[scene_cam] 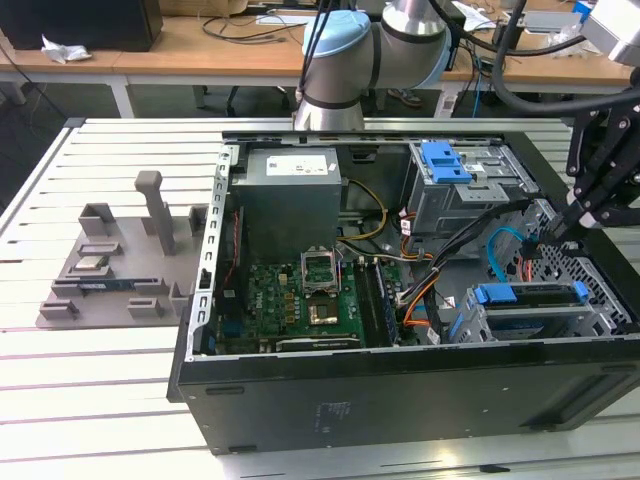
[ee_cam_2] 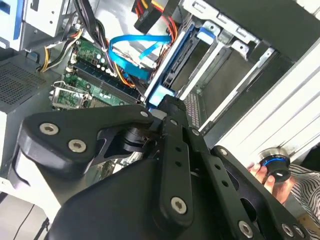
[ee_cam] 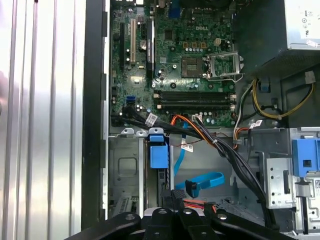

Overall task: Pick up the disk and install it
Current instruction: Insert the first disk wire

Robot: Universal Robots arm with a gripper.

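The disk (scene_cam: 530, 296) sits on edge in the lower drive cage (scene_cam: 600, 300) at the front of the open computer case, toward the exterior view's right, with its blue rail uppermost. Both wrist views show its blue end (ee_cam: 158, 154) (ee_cam_2: 159, 94) sticking out of the cage slot. My black gripper (scene_cam: 553, 232) hangs just above and behind that cage. Its fingers are drawn together with nothing between them, close to the disk's blue end (ee_cam_2: 167, 102) (ee_cam: 172, 194).
The case holds a motherboard (scene_cam: 310, 295), a power supply (scene_cam: 290, 190), an upper cage with a blue latch (scene_cam: 445, 160), and loose blue (scene_cam: 500, 255) and orange cables. A grey fixture (scene_cam: 120, 270) lies at the exterior view's left. A hand (ee_cam_2: 262, 176) holds a round device (ee_cam_2: 275, 166) beside the case.
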